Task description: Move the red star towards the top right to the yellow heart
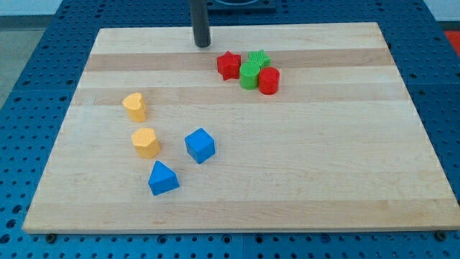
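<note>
The red star (228, 65) lies near the view's top centre, touching a cluster of a green star (259, 57), a green cylinder (249, 75) and a red cylinder (269, 80). The yellow heart (134, 106) lies at the view's left. My tip (203, 44) is a dark rod end near the board's top edge, a little up and left of the red star, not touching it.
A yellow hexagon (146, 142) lies below the heart. A blue cube (200, 145) and a blue triangular block (163, 178) lie lower centre-left. The wooden board (323, 165) sits on a blue pegboard surface.
</note>
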You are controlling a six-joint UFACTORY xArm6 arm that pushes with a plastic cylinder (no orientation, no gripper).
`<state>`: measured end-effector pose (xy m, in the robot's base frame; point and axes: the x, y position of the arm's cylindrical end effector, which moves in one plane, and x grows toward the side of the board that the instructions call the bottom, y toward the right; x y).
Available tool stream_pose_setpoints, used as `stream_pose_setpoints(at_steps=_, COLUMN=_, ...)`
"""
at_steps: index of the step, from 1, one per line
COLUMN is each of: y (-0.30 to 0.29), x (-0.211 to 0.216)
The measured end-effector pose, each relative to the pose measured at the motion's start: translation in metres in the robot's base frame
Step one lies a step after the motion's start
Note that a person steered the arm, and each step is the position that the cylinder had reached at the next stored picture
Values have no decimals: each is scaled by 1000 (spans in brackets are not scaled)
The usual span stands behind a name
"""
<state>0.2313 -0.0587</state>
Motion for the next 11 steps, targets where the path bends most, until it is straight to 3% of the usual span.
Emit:
stream_pose_setpoints(at_steps=1, y=49, x=5)
stream_pose_setpoints(at_steps=3, y=70, x=29)
stream_pose_setpoints(at_steps=5, y=71, x=107)
stream_pose_setpoints(at_steps=9, y=-45, x=129)
stream_pose_setpoints(at_steps=10, y=-39, x=135)
stream_pose_setpoints(at_steps=11, y=1, x=100)
